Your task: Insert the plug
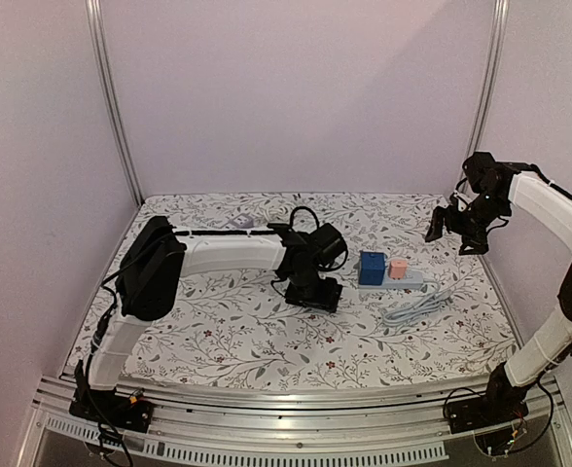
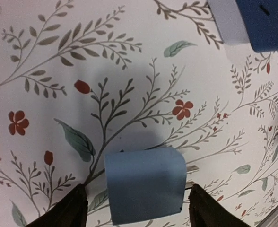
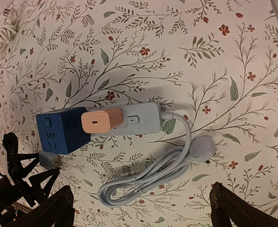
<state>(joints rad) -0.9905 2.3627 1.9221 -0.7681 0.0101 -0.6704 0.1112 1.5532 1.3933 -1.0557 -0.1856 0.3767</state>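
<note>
A light blue plug [image 2: 146, 184] lies on the flowered cloth with its metal prongs [image 2: 192, 169] pointing right. My left gripper [image 2: 138, 191] is open and straddles it, with a gap showing on each side. In the top view the left gripper [image 1: 315, 289] is low over the table, left of the pale power strip [image 1: 411, 282], and hides the plug. The strip carries a dark blue cube socket [image 3: 62, 133] and a pink adapter [image 3: 101, 120]. The plug also shows in the right wrist view [image 3: 48, 159], beside the cube. My right gripper [image 1: 456, 230] is open and empty, high over the strip.
The strip's grey cable [image 3: 162, 170] lies coiled in front of it, ending in a round plug [image 3: 203, 149]. A white coiled cord [image 3: 4, 28] and a purple item [image 1: 242, 223] lie at the back left. Metal frame posts [image 1: 111, 97] stand at the rear corners.
</note>
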